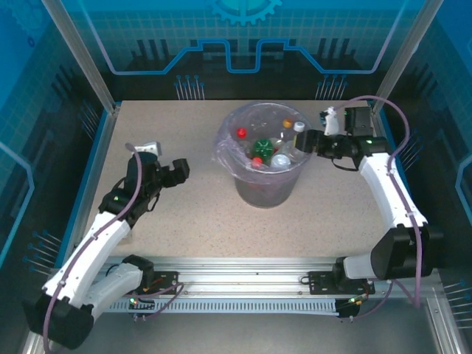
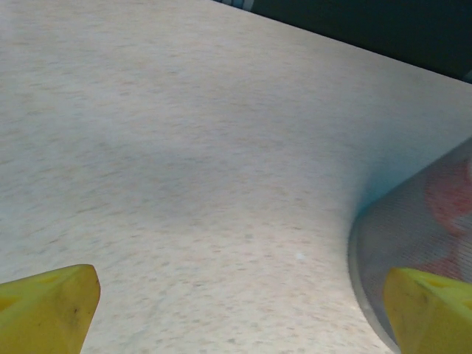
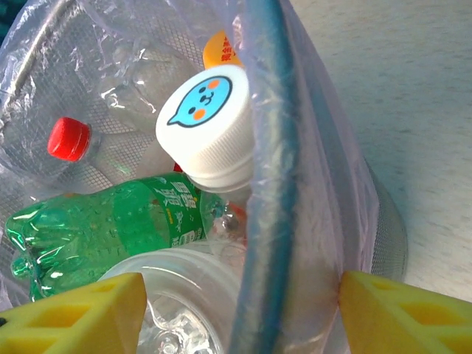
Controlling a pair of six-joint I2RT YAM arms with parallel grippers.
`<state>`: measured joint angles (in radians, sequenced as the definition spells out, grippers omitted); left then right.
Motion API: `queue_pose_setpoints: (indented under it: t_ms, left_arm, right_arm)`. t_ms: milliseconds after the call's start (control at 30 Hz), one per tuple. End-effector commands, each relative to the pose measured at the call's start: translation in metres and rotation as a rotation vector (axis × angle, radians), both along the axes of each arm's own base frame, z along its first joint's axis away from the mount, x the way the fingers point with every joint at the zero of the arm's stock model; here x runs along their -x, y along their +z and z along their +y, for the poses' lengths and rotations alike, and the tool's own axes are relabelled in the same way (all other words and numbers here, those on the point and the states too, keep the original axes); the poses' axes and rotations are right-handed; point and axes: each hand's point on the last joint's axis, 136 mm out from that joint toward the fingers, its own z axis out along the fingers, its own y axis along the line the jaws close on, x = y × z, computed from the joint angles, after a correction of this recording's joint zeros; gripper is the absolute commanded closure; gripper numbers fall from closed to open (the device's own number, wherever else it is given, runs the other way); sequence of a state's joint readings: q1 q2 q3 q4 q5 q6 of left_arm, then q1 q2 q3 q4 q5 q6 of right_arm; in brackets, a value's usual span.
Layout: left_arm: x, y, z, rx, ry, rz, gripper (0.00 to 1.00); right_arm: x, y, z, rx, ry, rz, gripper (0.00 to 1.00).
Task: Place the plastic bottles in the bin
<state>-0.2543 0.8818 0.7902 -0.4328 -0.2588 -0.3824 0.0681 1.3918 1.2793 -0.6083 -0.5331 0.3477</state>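
Observation:
The bin (image 1: 262,190), dark mesh lined with a lavender bag, stands mid-table and holds several plastic bottles. Among them are a green one (image 1: 260,147), a red-capped clear one (image 1: 241,133) and a white-capped one (image 1: 299,127). My right gripper (image 1: 310,141) hovers at the bin's right rim. In the right wrist view it (image 3: 240,295) is open and straddles the rim (image 3: 265,184); below lie the green bottle (image 3: 96,221), a red cap (image 3: 68,139), a white cap with a blue face (image 3: 206,125) and a clear bottle's base (image 3: 177,310). My left gripper (image 1: 179,169) (image 2: 243,295) is open and empty, left of the bin (image 2: 420,236).
The speckled tabletop (image 1: 184,214) is bare around the bin. Aluminium posts and blue panels (image 1: 81,88) wall in the sides and back. A rail (image 1: 243,269) with both arm bases runs along the near edge.

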Motion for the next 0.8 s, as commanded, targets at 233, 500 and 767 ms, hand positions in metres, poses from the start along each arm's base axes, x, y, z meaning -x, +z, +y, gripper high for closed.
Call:
queue_pose_setpoints:
  t_ms: [233,500,767]
  left_arm:
    - [0.017,-0.065,0.076,-0.037,0.287,0.076,0.01]
    - [-0.011,-0.078,0.084,-0.106,0.275,-0.042,0.01]
    - [-0.038,-0.091,0.091,-0.186,0.242,-0.103,0.01]
  right_arm:
    - [-0.009,0.051,0.054,-0.079,0.126,-0.112,0.28]
    - [-0.006,0.023,-0.079,0.247,-0.291,-0.207,0.0]
    - [0.0,-0.082,-0.129,0.541,-0.422,-0.172,0.0]
